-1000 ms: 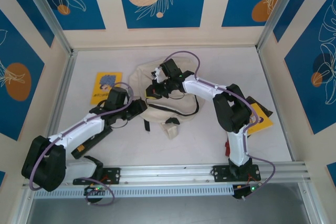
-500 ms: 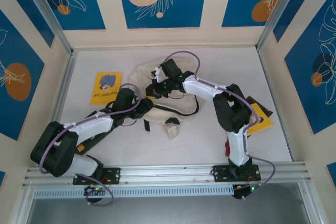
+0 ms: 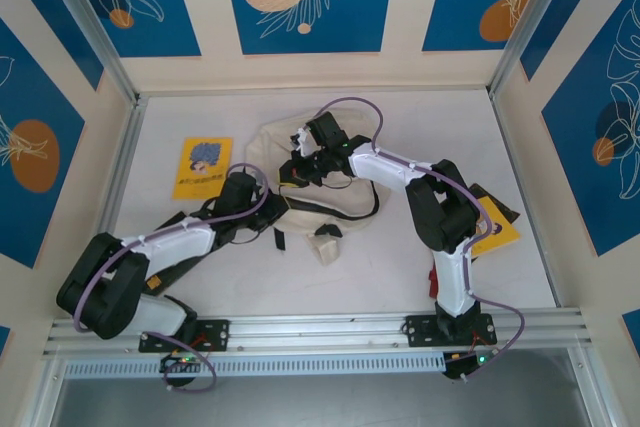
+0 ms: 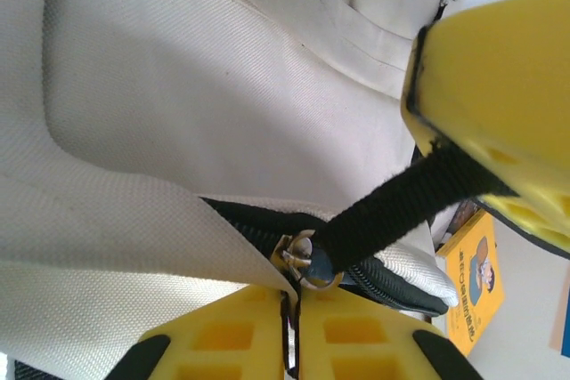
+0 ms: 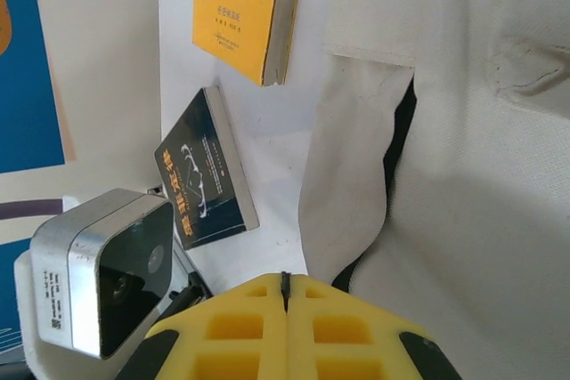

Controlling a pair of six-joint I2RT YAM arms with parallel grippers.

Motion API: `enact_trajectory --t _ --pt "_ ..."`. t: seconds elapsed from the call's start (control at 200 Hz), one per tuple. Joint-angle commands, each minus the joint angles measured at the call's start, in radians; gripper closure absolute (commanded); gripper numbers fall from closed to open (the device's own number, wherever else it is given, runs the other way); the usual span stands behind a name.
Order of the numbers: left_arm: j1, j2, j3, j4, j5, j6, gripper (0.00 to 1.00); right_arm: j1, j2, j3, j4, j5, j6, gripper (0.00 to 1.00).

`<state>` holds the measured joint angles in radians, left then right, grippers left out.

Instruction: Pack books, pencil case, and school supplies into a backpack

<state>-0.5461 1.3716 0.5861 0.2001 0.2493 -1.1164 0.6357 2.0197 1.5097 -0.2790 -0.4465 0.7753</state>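
Top external view: we see the backpack (image 3: 320, 209) lying cream-white in the middle of the table (image 3: 400, 277), with both arms stretched onto it. Our left gripper (image 3: 270, 207) sits at its left edge and our right gripper (image 3: 298, 173) on its upper part, the two near each other. One yellow book (image 3: 202, 167) lies flat to the left of the backpack, apart from it. More books (image 3: 495, 227) lie at the right, partly under the right arm.

Left wrist view: our yellow fingers (image 4: 223, 340) are pressed together on the backpack's cream edge, just beside the dark zipper (image 4: 383, 278). A black strap (image 4: 401, 206) runs from the metal ring (image 4: 303, 260) on the zipper up to another yellow block (image 4: 499, 86).

Right wrist view: our fingers are pressed together here too; whether anything sits between them we cannot tell. The backpack lies to the right. A yellow-covered book (image 5: 240, 6) and a black-covered book (image 5: 205, 175) lie on the table at left, beside it.
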Motion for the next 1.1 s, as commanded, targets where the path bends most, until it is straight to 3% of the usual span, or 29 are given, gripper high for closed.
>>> enact_trajectory --t 0.0,0.415,0.745,1.095 --pt "-0.009 -0.029 -0.021 -0.02 -0.025 0.021 0.93 -0.005 0.001 0.0 -0.021 0.014 0.004 1.0" --pt "-0.009 -0.054 -0.056 -0.057 0.011 0.089 1.0 -0.004 0.032 0.012 -0.053 0.07 0.01 1.0" --pt "-0.01 -0.074 -0.081 -0.098 0.035 0.136 1.0 0.014 0.091 0.065 -0.037 0.106 0.022 1.0" --pt "-0.017 -0.06 -0.078 -0.111 0.056 0.161 1.0 0.016 0.173 0.201 -0.083 0.306 0.073 1.0"
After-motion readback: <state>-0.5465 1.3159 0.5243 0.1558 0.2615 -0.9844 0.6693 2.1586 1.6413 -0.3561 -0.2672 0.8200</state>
